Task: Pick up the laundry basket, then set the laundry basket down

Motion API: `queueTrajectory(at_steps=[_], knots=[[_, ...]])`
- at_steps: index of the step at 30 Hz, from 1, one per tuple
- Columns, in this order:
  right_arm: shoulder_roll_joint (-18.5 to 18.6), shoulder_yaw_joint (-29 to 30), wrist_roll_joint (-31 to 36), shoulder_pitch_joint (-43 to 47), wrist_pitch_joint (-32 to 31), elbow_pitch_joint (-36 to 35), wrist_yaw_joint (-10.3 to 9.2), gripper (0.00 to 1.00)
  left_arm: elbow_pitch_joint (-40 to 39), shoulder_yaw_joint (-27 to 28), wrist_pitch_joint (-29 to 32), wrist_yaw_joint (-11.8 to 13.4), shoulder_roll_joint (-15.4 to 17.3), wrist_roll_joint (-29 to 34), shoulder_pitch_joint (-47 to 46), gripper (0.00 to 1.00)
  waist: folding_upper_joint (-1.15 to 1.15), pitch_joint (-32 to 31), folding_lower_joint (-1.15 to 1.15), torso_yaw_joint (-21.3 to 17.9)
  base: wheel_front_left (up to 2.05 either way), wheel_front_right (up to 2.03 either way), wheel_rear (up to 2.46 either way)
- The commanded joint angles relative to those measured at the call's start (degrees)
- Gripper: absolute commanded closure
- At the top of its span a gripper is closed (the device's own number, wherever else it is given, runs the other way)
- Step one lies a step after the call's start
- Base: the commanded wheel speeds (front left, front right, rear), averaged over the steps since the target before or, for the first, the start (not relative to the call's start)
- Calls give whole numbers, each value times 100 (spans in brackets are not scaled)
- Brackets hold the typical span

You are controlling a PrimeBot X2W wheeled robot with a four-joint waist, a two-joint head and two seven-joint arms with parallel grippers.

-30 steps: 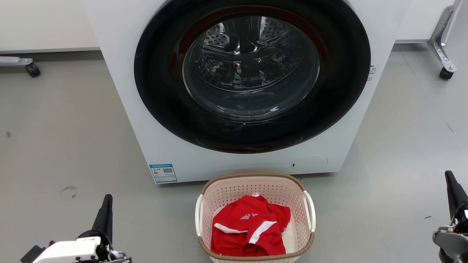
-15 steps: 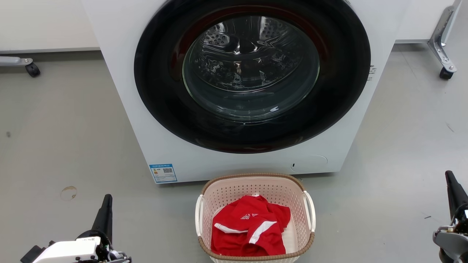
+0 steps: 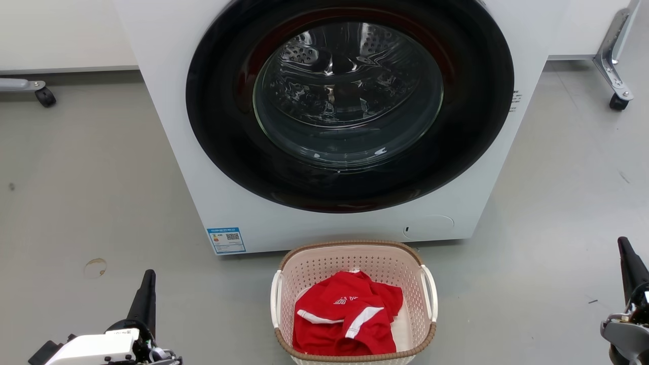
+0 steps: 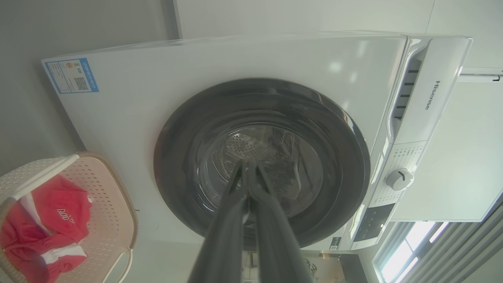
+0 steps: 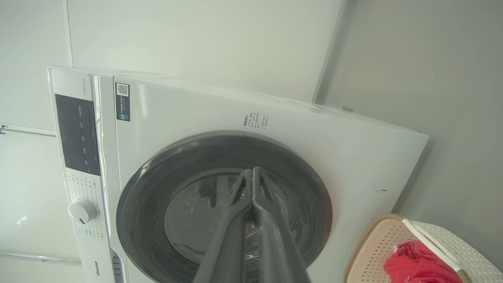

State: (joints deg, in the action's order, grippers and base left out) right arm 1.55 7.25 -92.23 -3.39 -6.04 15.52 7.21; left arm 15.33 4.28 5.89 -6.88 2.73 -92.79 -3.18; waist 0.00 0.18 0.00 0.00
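**Head view:** laundry basket (image 3: 350,245) stood upright on the floor (image 3: 76,192), near the washer (image 3: 167,126) front, with a red garment (image 3: 345,319) inside. Its long axis seemingly ran along the washer front and its white handles faced left and right, probably so each arm could meet one. Left gripper (image 3: 146,296) and right gripper (image 3: 628,261) flanked it, well apart.

**Left wrist view:** jaws pressed together, empty, aimed at the door glass.

**Right wrist view:** likewise pressed together, empty.

Small cream laundry basket (image 3: 353,263), perforated walls, brown woven-look rim, white side handles, upright on floor, holding crumpled red clothing.
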Motion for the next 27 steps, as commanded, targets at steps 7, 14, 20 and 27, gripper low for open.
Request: queueTrajectory(at_steps=[7, 14, 20, 27], knots=[[140, -77, 3, -279, -41, -150, 28, 100, -129, 196, 37, -60, 38, 39, -298, 100, 0, 0, 0, 0, 0, 0, 0], [139, -76, 4, -279, -42, -150, 28, 100, -129, 200, 40, -60, 36, 42, -298, 100, 0, 0, 0, 0, 0, 0, 0], [138, -75, 4, -279, -43, -150, 28, 100, -129, 203, 42, -60, 34, 44, -299, 100, 0, 0, 0, 0, 0, 0, 0], [138, -74, 5, -280, -44, -150, 28, 100, -129, 205, 44, -60, 32, 47, -299, 100, 0, 0, 0, 0, 0, 0, 0]])
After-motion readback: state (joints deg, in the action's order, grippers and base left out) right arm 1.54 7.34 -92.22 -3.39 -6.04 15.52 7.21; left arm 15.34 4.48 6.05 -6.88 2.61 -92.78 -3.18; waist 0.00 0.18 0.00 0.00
